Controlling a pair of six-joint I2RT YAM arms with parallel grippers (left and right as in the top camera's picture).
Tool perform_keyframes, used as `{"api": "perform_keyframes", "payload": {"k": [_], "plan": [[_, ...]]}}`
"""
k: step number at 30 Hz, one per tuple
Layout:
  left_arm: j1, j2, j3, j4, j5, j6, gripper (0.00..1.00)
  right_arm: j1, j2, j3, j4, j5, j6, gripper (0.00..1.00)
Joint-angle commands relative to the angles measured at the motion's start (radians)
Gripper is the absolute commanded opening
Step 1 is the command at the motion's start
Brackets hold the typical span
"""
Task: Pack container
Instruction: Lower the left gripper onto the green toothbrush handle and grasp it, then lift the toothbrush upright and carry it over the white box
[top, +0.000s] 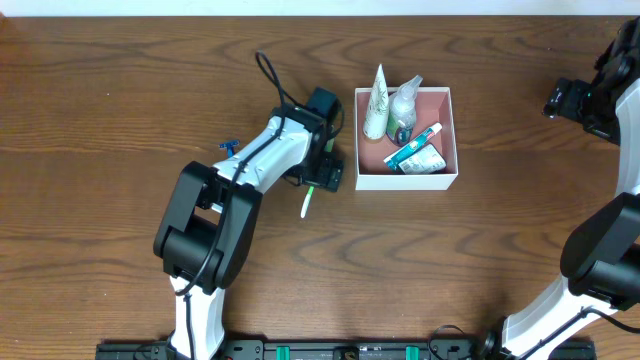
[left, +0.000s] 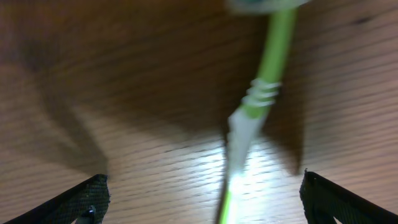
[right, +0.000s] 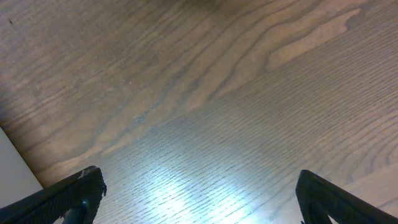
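Wooden table with dark grain fills the overhead view. On it, right of centre toward the far side, sits the container, white-walled and pink inside. It holds a pale green-tipped tube, a clear-looking bottle, a teal-and-white tube and a white packet lying slantwise. Their print is too small to read.

Only this view shows the whole container. The left gripper hangs just left of it, with a toothbrush poking out on its near side.

The left wrist camera shows what the overhead cannot: the left gripper is spread wide. Its fingers stand at the bottom corners, apart from the green-and-white toothbrush lying on the wood between them. The blurred handle shows no lettering.

At the table's far right edge, the right gripper appears only as a dark shape from above. Its own camera shows the right gripper likewise spread over bare wood.
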Motion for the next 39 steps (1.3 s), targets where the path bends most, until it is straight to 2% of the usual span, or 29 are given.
{"api": "perform_keyframes", "payload": {"k": [1,16,19,20,24,29,32,33,37,39], "plan": [[0.024,0.019,-0.025,-0.002,0.004,-0.020,0.98,-0.006,0.009,-0.004,0.000,0.014,0.013,0.99],[0.027,0.019,-0.029,0.006,0.039,-0.018,0.99,-0.005,0.009,-0.004,0.000,0.014,0.013,0.99],[0.027,0.019,-0.029,0.005,0.041,-0.018,0.86,-0.006,0.009,-0.004,0.000,0.014,0.013,0.99],[0.027,0.019,-0.029,0.005,0.041,-0.018,0.79,-0.006,0.009,-0.004,0.000,0.014,0.013,0.99],[0.027,0.019,-0.029,0.005,0.042,-0.018,0.67,-0.006,0.009,-0.004,0.000,0.014,0.013,0.99],[0.027,0.019,-0.029,-0.003,0.045,-0.018,0.45,-0.006,0.009,-0.004,0.000,0.014,0.013,0.99],[0.027,0.019,-0.029,-0.006,0.045,-0.018,0.36,-0.006,0.009,-0.004,0.000,0.014,0.013,0.99],[0.027,0.019,-0.029,-0.006,0.045,-0.018,0.30,-0.006,0.009,-0.004,0.000,0.014,0.013,0.99],[0.027,0.019,-0.029,-0.006,0.048,-0.018,0.22,-0.006,0.009,-0.004,0.000,0.014,0.013,0.99],[0.027,0.019,-0.029,-0.006,0.048,-0.018,0.15,-0.005,0.009,-0.004,0.000,0.014,0.013,0.99]]}}
